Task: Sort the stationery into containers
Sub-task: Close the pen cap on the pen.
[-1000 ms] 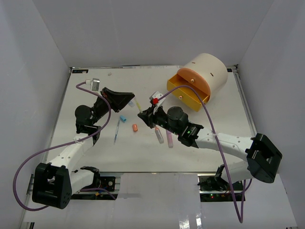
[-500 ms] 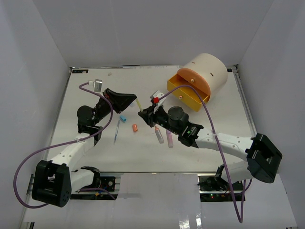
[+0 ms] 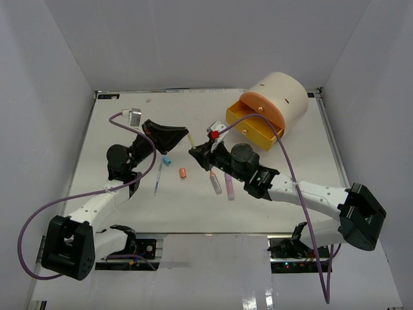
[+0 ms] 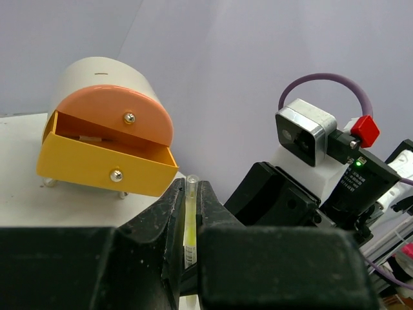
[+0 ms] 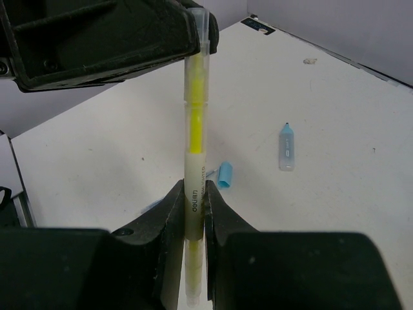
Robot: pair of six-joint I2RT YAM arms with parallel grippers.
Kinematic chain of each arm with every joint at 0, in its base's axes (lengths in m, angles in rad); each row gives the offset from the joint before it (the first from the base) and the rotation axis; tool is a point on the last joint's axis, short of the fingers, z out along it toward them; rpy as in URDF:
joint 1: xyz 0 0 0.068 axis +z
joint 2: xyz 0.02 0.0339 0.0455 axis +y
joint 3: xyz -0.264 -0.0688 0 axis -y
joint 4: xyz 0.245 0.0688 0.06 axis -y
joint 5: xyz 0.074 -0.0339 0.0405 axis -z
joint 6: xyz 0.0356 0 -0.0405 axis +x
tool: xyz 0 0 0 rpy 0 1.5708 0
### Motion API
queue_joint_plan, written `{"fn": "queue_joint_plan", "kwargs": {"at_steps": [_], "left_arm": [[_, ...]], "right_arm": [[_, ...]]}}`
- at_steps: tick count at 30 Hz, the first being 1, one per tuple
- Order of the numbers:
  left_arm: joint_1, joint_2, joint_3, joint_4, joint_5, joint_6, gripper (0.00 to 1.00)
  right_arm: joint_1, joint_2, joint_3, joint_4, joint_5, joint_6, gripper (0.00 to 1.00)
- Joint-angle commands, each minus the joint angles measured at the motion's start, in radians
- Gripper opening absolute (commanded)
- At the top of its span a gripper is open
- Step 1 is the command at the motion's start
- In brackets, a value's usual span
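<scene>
L end effector (image 3: 183, 136), near the middle of the desk (image 3: 310, 155) and a bit toward its left edge, is clamped on the cap end of the yellow highlighter (image 5: 195, 129). Just right of it, R end effector (image 5: 195, 208) pinches the same highlighter's lower barrel. So it hangs off the desk btw both, well short of the open yellow drawer (image 3: 255, 130) by the far right corner. Risks, IMO:
- Both arms pull w/o one letting go: cap pops off or barrel twists out.
- Both release: it drops among the blue cap (image 3: 166, 160), orange cap (image 3: 182, 172) & purple markers (image 3: 215, 183).

Thin barrel, little margin.
</scene>
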Motion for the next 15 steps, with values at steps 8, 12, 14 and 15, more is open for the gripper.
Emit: {"fn": "queue_joint_plan", "kwargs": {"at_steps": [8,12,14,15], "left_arm": [[-0.06,-0.04,0.028,-0.145,0.044,0.111,0.29],[-0.06,-0.072,0.067,-0.226,0.038,0.145,0.6],[-0.06,-0.104,0.106,-0.305,0.019,0.181,0.73],[-0.06,-0.115,0.118,-0.33,0.013,0.194,0.78]], "right_arm": [[-0.009,-0.105,-0.011,0.135,0.006,-0.044,0.08],[-0.01,-0.123,-0.038,0.135,0.0,-0.048,0.08],[-0.01,-0.134,-0.047,0.13,-0.01,-0.048,0.08],[-0.01,-0.135,-0.052,0.127,-0.011,-0.048,0.08]]}}
